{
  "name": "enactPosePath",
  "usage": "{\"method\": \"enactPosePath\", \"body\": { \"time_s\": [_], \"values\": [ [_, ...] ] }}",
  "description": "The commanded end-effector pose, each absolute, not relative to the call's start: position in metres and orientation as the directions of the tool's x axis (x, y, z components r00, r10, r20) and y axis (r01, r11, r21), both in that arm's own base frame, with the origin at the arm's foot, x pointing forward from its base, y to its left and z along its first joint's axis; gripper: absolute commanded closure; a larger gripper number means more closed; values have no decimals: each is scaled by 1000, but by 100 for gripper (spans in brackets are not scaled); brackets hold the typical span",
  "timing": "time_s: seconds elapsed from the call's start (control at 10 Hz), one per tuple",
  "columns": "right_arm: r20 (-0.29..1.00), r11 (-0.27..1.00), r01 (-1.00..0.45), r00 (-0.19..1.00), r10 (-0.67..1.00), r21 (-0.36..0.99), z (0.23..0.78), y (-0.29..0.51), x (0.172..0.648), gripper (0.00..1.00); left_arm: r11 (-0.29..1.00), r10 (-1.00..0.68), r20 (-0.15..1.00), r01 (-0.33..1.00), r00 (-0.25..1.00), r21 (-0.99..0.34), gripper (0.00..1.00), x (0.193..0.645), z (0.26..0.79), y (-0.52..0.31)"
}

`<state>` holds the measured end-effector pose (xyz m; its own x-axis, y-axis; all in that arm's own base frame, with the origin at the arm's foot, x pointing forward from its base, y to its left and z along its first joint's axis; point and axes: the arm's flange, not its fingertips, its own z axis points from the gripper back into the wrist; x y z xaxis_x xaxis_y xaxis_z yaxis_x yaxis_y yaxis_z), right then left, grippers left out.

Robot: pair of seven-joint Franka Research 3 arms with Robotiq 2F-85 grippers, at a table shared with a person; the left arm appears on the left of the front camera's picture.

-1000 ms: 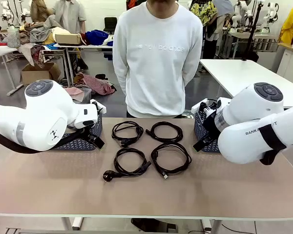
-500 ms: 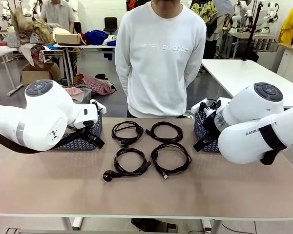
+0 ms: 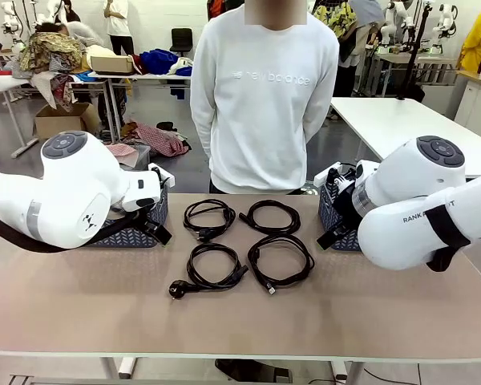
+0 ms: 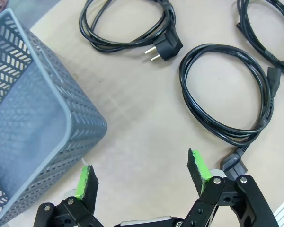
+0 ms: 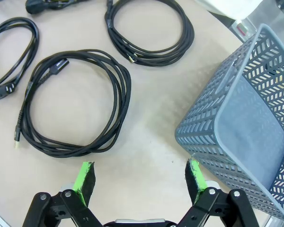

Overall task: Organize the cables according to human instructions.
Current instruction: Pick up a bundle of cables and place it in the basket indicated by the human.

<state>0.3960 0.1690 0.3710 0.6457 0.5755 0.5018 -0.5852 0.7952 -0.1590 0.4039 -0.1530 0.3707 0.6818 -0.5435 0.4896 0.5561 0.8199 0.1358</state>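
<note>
tan surface (image 3: 80, 321), four cables (image 3: 207, 233); left pincer (image 4: 144, 177) and right pincer (image 5: 139, 182) spread, empty; on person's (image 3: 260, 104) cue pinch coil's 6 o'clock rim.

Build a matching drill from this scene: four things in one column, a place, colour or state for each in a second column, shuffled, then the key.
Things
1. cable with the two-pin plug
2. left basket
3. right gripper
4. person's sweatshirt

Place, colour or state
A. white
B. open above the bare table
C. far-left spot in the two-by-two group
D. grey, with slotted walls

Pairs: 1-C, 2-D, 3-B, 4-A
</note>
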Motion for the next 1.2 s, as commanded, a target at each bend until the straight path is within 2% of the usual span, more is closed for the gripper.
{"method": "enactPosePath", "body": {
  "time_s": [0.0, 0.4, 1.1],
  "values": [
    [502, 795, -585, 646, 576, -159, 371, 169, 396, 0, 815, -538, 494, 570, 683, 101, 0, 407, 374, -149],
    [511, 750, -659, 626, 589, -57, 401, 148, 401, 0, 774, -535, 549, 633, 642, 12, 0, 408, 413, -121],
    [631, 634, -765, 549, 548, 114, 468, 92, 387, 0, 644, -574, 633, 764, 519, -42, 0, 405, 467, -71]
  ]
}}
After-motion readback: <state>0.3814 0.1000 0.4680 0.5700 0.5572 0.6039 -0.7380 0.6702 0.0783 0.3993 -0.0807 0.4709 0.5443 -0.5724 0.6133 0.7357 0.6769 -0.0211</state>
